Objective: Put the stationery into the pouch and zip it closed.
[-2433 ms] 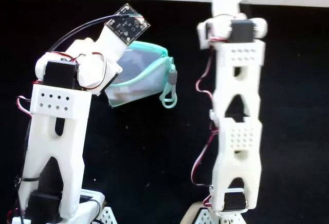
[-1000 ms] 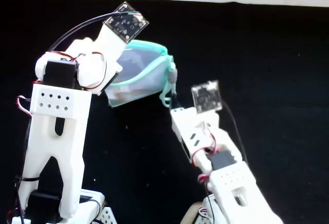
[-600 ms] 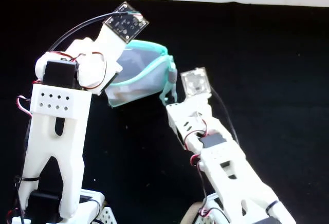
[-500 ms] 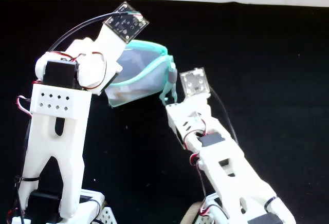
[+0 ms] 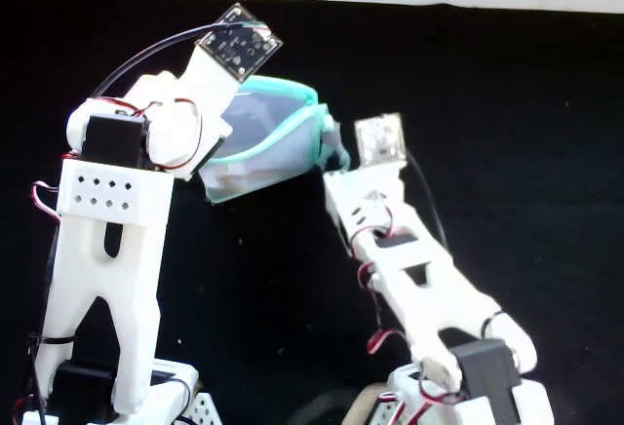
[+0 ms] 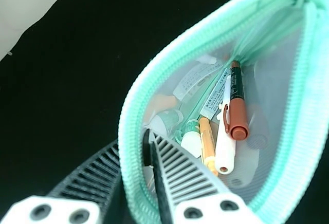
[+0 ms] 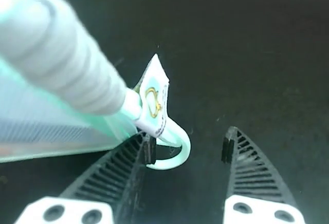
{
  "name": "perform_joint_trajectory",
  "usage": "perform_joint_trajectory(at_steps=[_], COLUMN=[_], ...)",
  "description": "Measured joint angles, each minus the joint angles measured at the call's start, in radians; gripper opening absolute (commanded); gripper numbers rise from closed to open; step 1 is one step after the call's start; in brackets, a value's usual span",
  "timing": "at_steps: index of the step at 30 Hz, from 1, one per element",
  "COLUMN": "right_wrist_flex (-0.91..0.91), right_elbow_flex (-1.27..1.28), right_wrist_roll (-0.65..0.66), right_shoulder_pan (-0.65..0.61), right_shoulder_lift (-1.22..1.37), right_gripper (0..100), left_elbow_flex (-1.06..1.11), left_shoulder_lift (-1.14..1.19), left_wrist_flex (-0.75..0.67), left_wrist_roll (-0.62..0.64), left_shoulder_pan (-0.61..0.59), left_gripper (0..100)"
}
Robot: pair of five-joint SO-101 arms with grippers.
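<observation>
High view: the left arm (image 5: 107, 240) holds the mint-edged clear pouch (image 5: 263, 147) up off the black bench (image 5: 526, 103). The right arm (image 5: 419, 279) has its wrist end just beside the pouch's zip end.

Left wrist view: the pouch mouth is unzipped and gaping. Inside the pouch lie a brown marker (image 6: 238, 106), a white pen (image 6: 225, 136) touching it, an orange pen (image 6: 207, 144) beside that, and several smaller items too jumbled to identify. The left claw (image 6: 131, 144) is clamped on the pouch rim, one finger inside the pouch and one outside.

Right wrist view: the right claw (image 7: 186, 149) stands part open and grips nothing. The pouch's ribbed zip pull (image 7: 61, 64) ends in a mint ring (image 7: 172, 154). The ring rests against one finger's inner face, apart from the other finger.
</observation>
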Motion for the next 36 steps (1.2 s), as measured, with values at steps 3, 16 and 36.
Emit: perform_joint_trajectory(at_steps=[3, 16, 36], right_wrist_flex=[-0.005, -0.031, -0.032], right_elbow_flex=[-0.043, -0.084, -0.075], right_wrist_roll=[0.000, 0.000, 0.018], right_shoulder_pan=[-0.003, 0.006, 0.005], right_shoulder_lift=[0.048, 0.057, 0.015], right_gripper=[22.1, 22.1, 22.1], left_elbow_flex=[0.000, 0.000, 0.000], left_shoulder_lift=[0.000, 0.000, 0.000], left_wrist_flex=[0.000, 0.000, 0.000], left_wrist_roll=[0.000, 0.000, 0.000], left_shoulder_pan=[0.000, 0.000, 0.000], left_gripper=[1, 1, 1])
